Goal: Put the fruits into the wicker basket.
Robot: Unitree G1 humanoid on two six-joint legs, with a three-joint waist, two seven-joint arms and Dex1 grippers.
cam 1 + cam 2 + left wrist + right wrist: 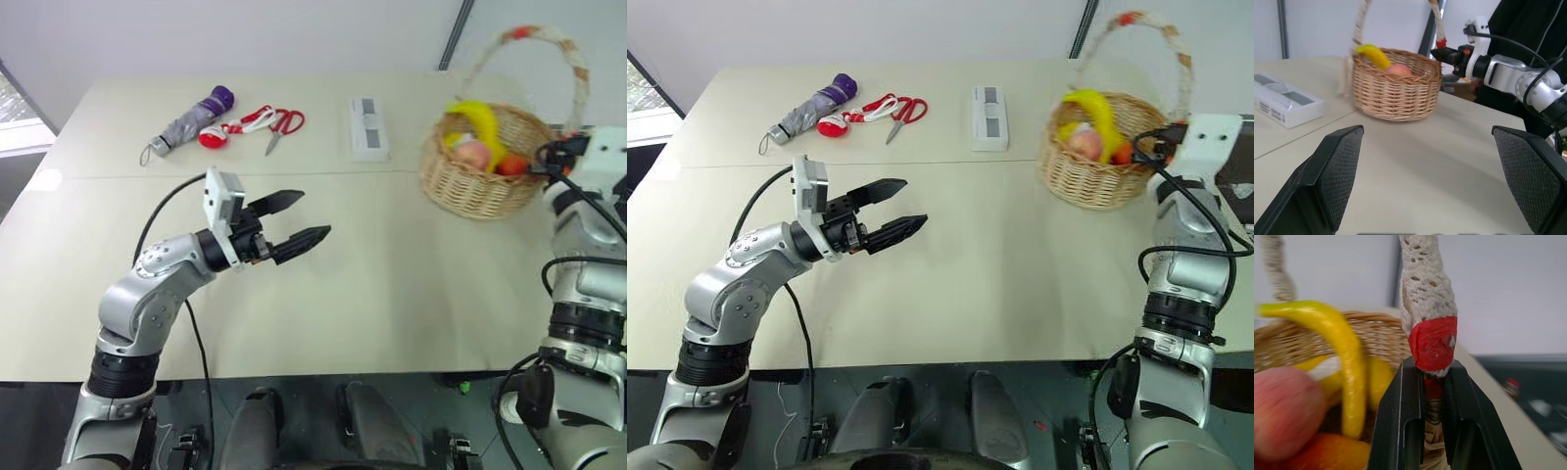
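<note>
Basket: the round tan woven wicker basket (pixel 485 166) sits at the table's far right, its tall arched handle (pixel 1428 308) wrapped in white and red.
Fruits: a curved yellow banana (pixel 482 125), a pink-orange peach (pixel 472 154) and an orange-red fruit (pixel 510 166) lie inside it.
Right gripper (pixel 1432 396): black fingers clamped tight on the handle's base, at the red wrapping by the rim.
Left gripper (pixel 297 220): wide open, holding nothing, above the beige table (pixel 392 284), well apart from the basket.
Far side: folded grey-purple umbrella (pixel 186 122), red-handled scissors (pixel 279 125), white box (pixel 368 127).
</note>
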